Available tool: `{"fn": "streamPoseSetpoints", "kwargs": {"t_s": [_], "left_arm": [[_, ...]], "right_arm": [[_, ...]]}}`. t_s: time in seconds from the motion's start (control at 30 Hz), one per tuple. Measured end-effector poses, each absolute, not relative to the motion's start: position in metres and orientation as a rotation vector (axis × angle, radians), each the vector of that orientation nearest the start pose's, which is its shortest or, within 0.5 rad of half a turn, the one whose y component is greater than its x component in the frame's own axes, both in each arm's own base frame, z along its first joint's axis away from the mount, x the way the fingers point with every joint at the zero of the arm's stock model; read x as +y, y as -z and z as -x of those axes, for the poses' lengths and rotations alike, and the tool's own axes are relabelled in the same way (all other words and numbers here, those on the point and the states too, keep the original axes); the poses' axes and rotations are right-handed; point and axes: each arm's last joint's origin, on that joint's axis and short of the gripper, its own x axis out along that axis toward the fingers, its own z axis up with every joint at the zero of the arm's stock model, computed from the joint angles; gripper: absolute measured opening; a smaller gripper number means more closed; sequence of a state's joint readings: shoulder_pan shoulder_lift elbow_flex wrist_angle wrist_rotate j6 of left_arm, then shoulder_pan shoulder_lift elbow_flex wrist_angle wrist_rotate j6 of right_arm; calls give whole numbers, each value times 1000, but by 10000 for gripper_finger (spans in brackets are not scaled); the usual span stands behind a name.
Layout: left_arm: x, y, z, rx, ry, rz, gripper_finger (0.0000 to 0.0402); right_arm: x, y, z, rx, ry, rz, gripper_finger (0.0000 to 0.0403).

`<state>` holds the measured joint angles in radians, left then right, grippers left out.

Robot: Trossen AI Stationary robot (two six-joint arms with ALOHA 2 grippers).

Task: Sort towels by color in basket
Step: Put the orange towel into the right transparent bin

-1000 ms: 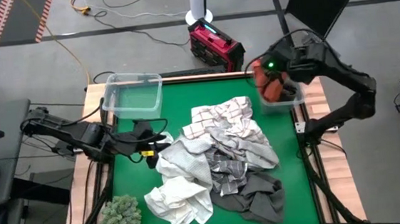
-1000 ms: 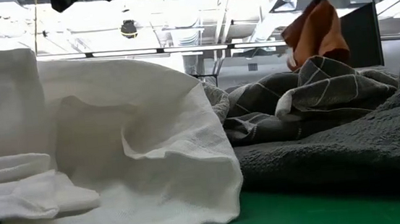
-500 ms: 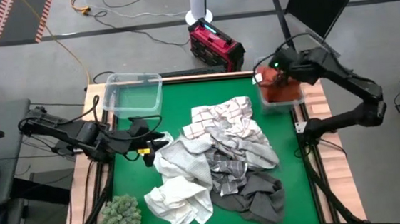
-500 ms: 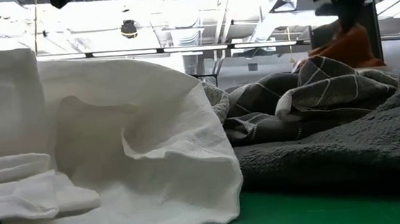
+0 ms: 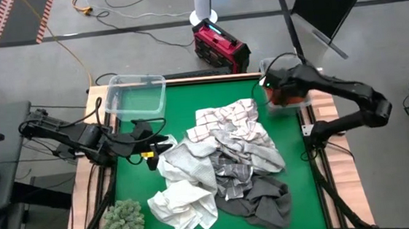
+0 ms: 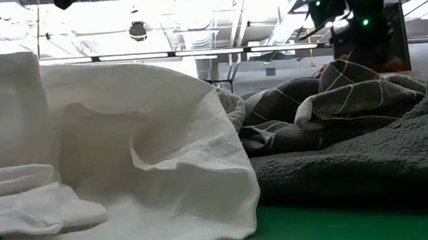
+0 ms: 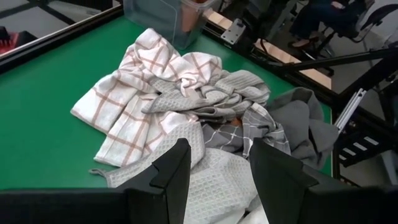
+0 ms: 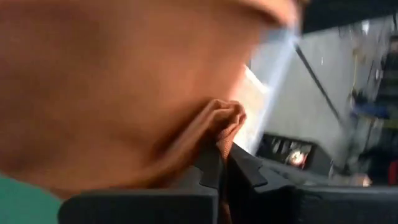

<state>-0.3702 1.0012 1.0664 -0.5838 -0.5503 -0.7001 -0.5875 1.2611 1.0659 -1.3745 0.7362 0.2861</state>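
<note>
A heap of towels lies mid-table: a checked white one [image 5: 223, 120], light grey ones [image 5: 190, 163], a white one [image 5: 182, 204] and a dark grey one [image 5: 262, 201]. My right gripper [image 5: 279, 92] is down in the clear bin [image 5: 300, 104] at the table's far right, shut on a rust-orange towel [image 5: 289, 93]. My left gripper [image 5: 164, 142] hovers open at the heap's left edge. Nothing is between its fingers [image 7: 171, 174], and a light grey towel [image 7: 211, 186] lies below them. My right gripper pinches a bunched fold of the rust-orange towel [image 8: 225, 121] between its two shut fingers [image 8: 211, 165]. It slants downward into the bin from above. The rest of the cloth spreads out ahead of the fingers inside the bin walls. Whether it rests on the bin floor I cannot tell.
A second clear bin [image 5: 137, 96] stands at the far left corner. A fuzzy grey-green clump [image 5: 123, 220] sits at the near left corner. Bare green mat [image 5: 129, 182] lies between them. A red box [image 5: 221, 46] stands on the floor beyond the table.
My right gripper has come down with the rust-orange towel, tipping further downward. The towel hung above the far-right bin a second ago and now sits low inside it.
</note>
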Motion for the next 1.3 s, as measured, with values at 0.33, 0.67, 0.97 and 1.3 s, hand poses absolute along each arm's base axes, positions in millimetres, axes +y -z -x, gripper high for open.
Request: {"fn": "streamPoseSetpoints", "kwargs": {"t_s": [0.33, 0.67, 0.97, 1.3], "left_arm": [[-58, -356, -190, 376, -331, 476, 155], [-58, -356, -191, 379, -325, 488, 155], [-59, -356, -191, 386, -310, 507, 155], [-58, -356, -191, 386, -311, 507, 155]], "right_arm": [[-144, -256, -167, 1492, 1075, -199, 62], [-168, -261, -148, 1300, 1095, -492, 190], [-175, -268, -136, 1218, 1009, -585, 257], [-153, -312, -129, 1193, 1078, -398, 260]]}}
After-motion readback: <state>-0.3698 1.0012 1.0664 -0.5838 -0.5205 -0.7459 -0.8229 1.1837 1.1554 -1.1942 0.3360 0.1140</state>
